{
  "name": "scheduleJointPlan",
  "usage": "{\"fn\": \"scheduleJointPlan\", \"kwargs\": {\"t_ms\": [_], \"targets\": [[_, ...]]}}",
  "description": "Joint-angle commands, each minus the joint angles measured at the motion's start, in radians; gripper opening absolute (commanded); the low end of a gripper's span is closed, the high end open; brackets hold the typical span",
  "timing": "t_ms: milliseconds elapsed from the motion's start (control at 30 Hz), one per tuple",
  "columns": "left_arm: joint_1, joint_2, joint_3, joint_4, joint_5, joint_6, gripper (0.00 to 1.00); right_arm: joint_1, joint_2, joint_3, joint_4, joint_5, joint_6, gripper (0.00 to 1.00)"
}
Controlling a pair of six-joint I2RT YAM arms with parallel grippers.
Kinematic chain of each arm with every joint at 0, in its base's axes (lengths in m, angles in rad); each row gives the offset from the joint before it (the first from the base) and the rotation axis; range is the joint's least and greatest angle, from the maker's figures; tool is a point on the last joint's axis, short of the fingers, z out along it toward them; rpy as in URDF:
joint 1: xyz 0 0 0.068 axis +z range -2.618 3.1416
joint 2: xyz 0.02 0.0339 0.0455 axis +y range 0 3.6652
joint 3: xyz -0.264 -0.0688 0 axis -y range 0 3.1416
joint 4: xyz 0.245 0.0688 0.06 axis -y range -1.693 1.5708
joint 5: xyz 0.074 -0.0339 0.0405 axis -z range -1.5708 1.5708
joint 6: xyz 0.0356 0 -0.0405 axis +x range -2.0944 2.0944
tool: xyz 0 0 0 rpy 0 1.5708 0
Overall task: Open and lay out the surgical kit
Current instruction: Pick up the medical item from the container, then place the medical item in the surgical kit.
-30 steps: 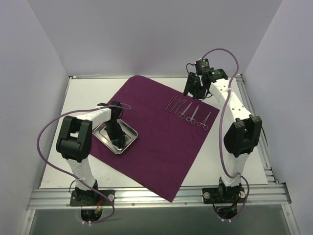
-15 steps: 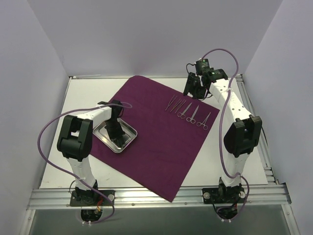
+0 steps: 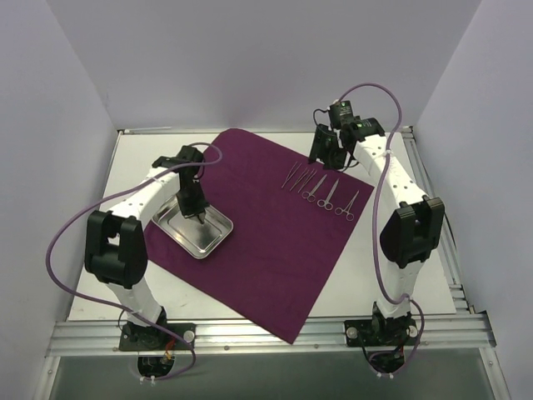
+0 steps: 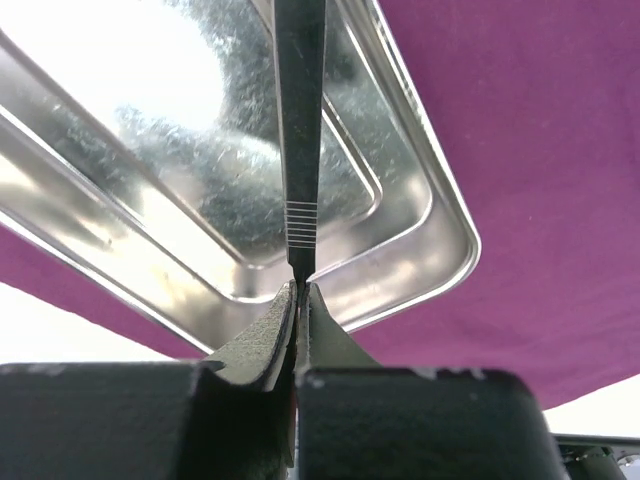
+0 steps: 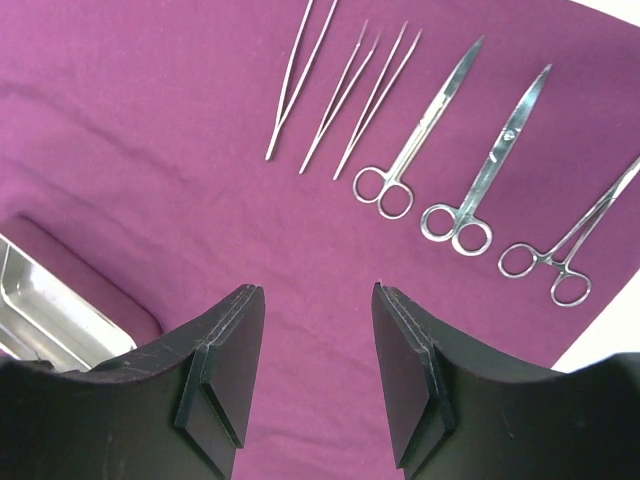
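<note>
The dark magenta cloth wrap [image 3: 266, 242] lay spread flat on the white tabletop [image 3: 176, 265], turned so that its corners pointed at the tabletop's edges. On its left part sat the shiny steel tray [image 3: 212, 240], skewed the same way as the cloth.

The left tool [image 3: 198, 215] hung over the tray with its jaws pinched together on a flat steel handle [image 4: 300, 120]. In the left wrist view this thin strip ran straight away from the fingertips [image 4: 282, 320], its long axis crosswise to the tool, with a band of fine cross lines just beyond the grip. It stuck out sideways over the tray's floor. Whether its far end touched the steel could not be told.

The right tool [image 3: 325, 154] hovered above the far right of the cloth, jaws apart at a middling width and holding nothing.

Below it, a row of instruments lay on the cloth, side by side and nearly parallel. From left to right in the right wrist view, these were three fine forceps [image 5: 300, 85], two scissors [image 5: 425, 130] and a ring-handled clamp [image 5: 585, 235]. Their long axes ran from near-left to far-right in the overhead view. The tips pointed toward the back of the tabletop and the ring handles toward the arms' bases. The row lay well apart from the tray.
</note>
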Motion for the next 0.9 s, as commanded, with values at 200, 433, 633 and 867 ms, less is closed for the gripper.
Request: {"fn": "scheduleJointPlan", "kwargs": {"t_ms": [200,433,633,867], "targets": [[0.007,-0.090,0.044,-0.049,0.055,0.074,0.02,0.015,0.011,0.023,0.037,-0.146,-0.030,0.47],[0.012,-0.219,0.021,0.144,0.380,0.146,0.02,0.055,0.009,-0.064,0.345,-0.594,0.031,0.49],[0.014,-0.291,0.052,0.256,0.564,0.154,0.02,0.103,-0.032,-0.176,0.621,-0.804,0.123,0.52],[0.011,-0.334,0.015,0.414,0.779,0.062,0.02,0.127,-0.072,-0.248,0.903,-0.944,0.281,0.54]]}}
